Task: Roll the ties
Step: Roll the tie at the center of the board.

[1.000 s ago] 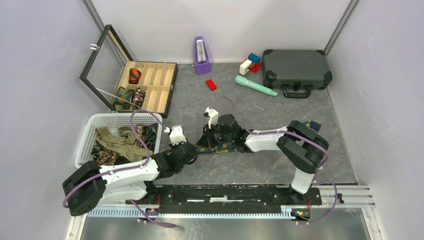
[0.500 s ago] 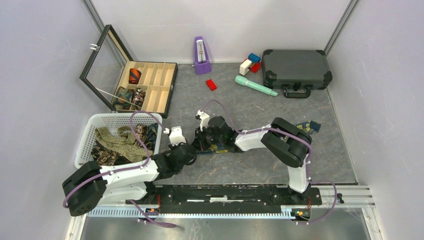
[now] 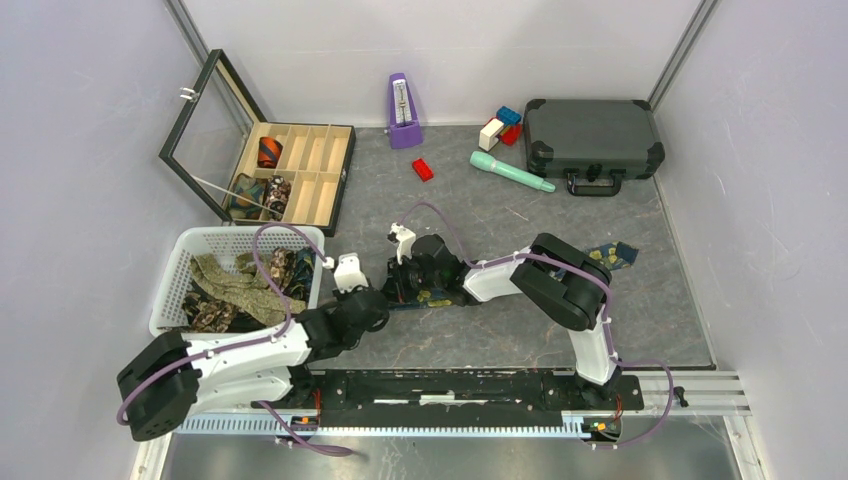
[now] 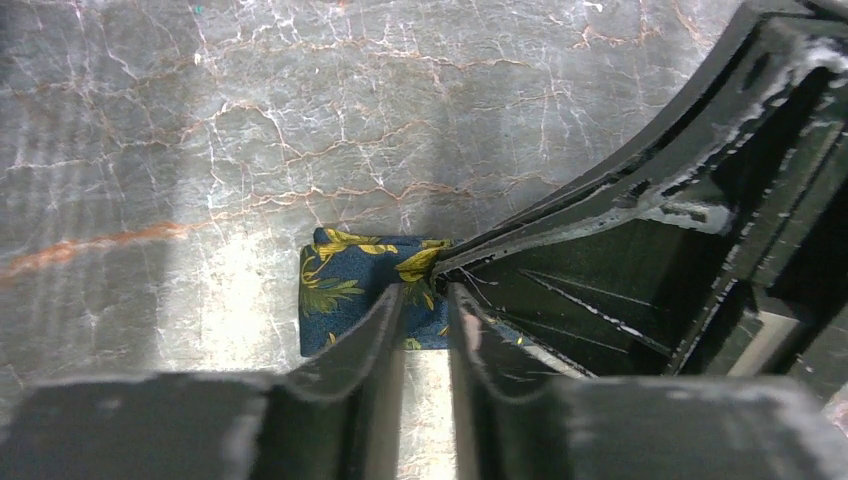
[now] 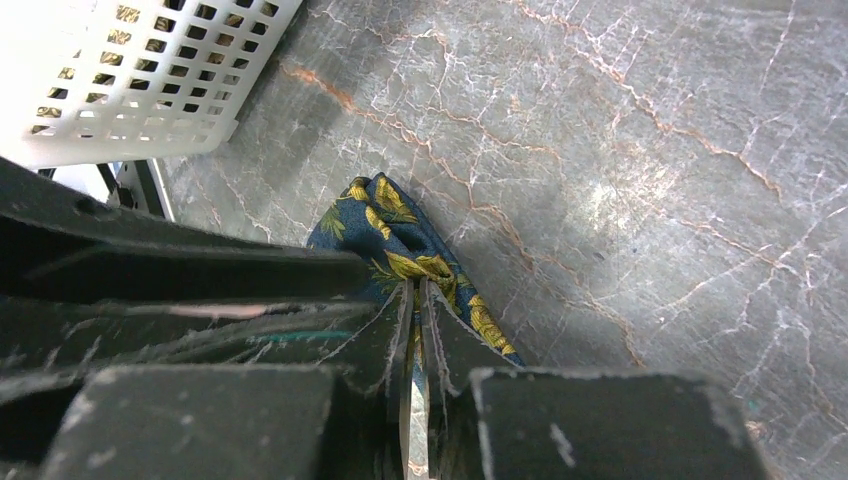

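Observation:
A navy tie with yellow-green leaves [image 3: 441, 296] lies on the table, its far end [image 3: 610, 255] at the right. My right gripper [image 3: 404, 289] is shut on a bunched fold of this tie near its left end; the pinch shows in the right wrist view [image 5: 413, 290] on the tie [image 5: 395, 235]. My left gripper [image 3: 388, 299] sits just left of it. In the left wrist view its jaws [image 4: 425, 300] stand narrowly apart over the tie's flat end [image 4: 335, 285], with bare table showing between them. More ties [image 3: 235, 283] lie loose in the basket.
A white basket [image 3: 180, 250] stands at the left, also in the right wrist view [image 5: 150, 80]. An open wooden box [image 3: 318, 170] holds rolled ties [image 3: 269, 151]. At the back are a purple metronome [image 3: 403, 112], red block [image 3: 422, 169], teal tool [image 3: 510, 170] and dark case [image 3: 592, 138].
My right gripper has slid left along the table with the tie, and its elbow has swung left. My left arm has shifted slightly left and back.

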`<state>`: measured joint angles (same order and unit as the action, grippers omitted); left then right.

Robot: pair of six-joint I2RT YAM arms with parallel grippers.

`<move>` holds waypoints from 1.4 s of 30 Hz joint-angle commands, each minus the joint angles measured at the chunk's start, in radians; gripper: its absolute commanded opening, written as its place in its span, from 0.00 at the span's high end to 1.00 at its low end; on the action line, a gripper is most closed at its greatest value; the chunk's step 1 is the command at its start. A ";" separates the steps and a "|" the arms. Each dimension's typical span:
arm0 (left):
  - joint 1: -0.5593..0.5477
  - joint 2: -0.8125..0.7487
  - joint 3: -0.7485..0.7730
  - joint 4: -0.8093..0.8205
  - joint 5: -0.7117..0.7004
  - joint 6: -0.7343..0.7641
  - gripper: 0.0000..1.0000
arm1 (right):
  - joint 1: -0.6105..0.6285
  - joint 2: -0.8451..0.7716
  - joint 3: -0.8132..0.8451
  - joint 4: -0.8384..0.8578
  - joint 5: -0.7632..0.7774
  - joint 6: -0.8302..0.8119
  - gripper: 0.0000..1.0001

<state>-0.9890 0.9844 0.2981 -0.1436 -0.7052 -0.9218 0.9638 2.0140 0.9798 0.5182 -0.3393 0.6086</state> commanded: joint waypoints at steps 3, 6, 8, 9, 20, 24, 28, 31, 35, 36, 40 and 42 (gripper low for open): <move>-0.004 -0.066 0.107 -0.188 -0.064 -0.025 0.41 | 0.007 0.028 0.011 -0.007 0.031 -0.017 0.90; -0.004 -0.089 0.150 -0.329 -0.128 -0.092 0.24 | 0.007 0.026 0.005 -0.006 0.032 -0.021 0.90; 0.004 -0.109 0.162 -0.389 -0.139 -0.116 0.20 | 0.007 0.025 0.002 -0.005 0.031 -0.022 0.90; 0.016 -0.119 0.160 -0.401 -0.128 -0.117 0.20 | 0.008 0.025 0.000 -0.004 0.031 -0.022 0.90; 0.300 -0.214 0.092 -0.275 0.288 -0.017 0.38 | 0.008 0.019 -0.010 -0.009 0.032 -0.031 0.90; 0.331 -0.182 0.099 -0.277 0.342 -0.022 0.40 | 0.007 0.017 -0.014 -0.009 0.033 -0.033 0.90; 0.377 -0.158 0.074 -0.232 0.407 -0.015 0.42 | 0.008 0.018 -0.016 -0.007 0.034 -0.033 0.90; 0.396 -0.155 0.060 -0.216 0.420 -0.020 0.43 | 0.008 0.020 -0.017 -0.009 0.034 -0.034 0.90; 0.427 -0.147 0.040 -0.208 0.429 -0.027 0.43 | 0.007 0.025 -0.014 -0.009 0.033 -0.035 0.90; 0.436 -0.140 0.038 -0.212 0.430 -0.033 0.44 | 0.007 0.026 -0.014 -0.009 0.033 -0.035 0.90; 0.447 -0.113 0.035 -0.224 0.426 -0.040 0.46 | 0.008 0.024 -0.017 -0.009 0.035 -0.035 0.90; 0.447 -0.109 0.035 -0.224 0.425 -0.036 0.46 | 0.007 0.025 -0.019 -0.009 0.034 -0.038 0.90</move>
<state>-0.5621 0.8555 0.3611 -0.3264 -0.2768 -0.9676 0.9661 2.0144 0.9794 0.5194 -0.3302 0.5995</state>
